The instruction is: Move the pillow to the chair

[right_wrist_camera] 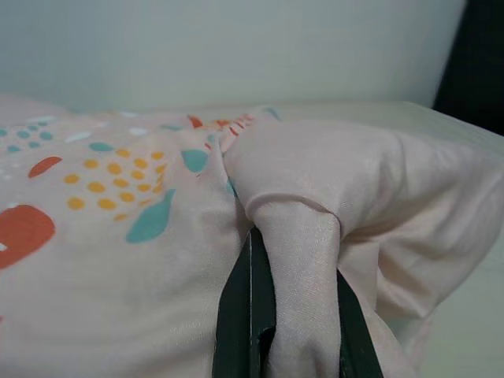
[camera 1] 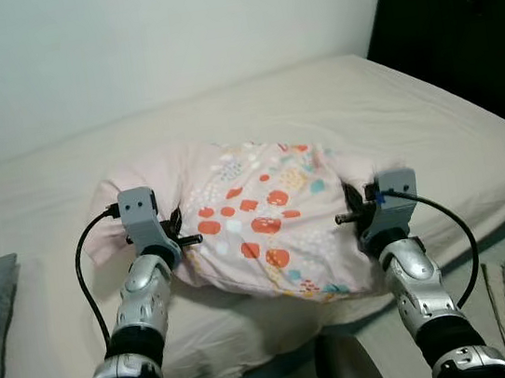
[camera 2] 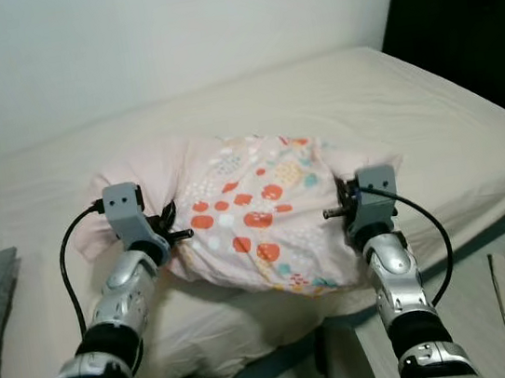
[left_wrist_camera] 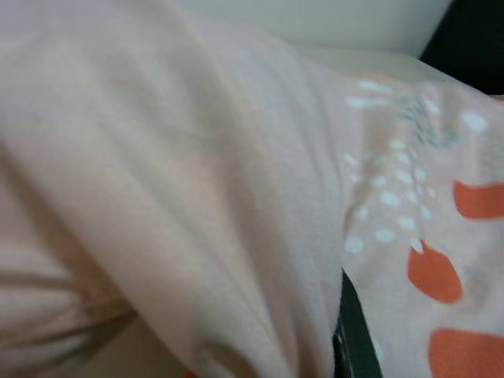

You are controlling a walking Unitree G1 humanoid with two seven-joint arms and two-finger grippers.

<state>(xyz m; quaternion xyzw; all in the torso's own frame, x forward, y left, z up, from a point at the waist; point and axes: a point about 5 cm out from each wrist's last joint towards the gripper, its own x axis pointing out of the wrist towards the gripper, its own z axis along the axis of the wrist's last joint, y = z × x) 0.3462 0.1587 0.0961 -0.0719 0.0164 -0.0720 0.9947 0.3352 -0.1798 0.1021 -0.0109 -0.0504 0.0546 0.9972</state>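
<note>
We held the pillow (camera 1: pixel 262 221) over the bed (camera 1: pixel 431 117) edge, left gripper (camera 1: pixel 181 239) and right gripper (camera 1: pixel 349 218) jaws each pinching fabric; such thin folds could slip free mid-carry.

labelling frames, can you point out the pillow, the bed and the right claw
pillow (camera 1: pixel 256 217), left eye view, on its patterned middle.
bed (camera 1: pixel 431 117), left eye view, on bare sheet to the right.
right claw (right_wrist_camera: pixel 303 315), right wrist view, between fingertips pinching fabric.

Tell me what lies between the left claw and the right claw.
The pink patterned pillow spans the whole stretch in both eye views. The left claw grips one end and the right claw, pinching a fold in its wrist view, grips the other, above the bed.
</note>
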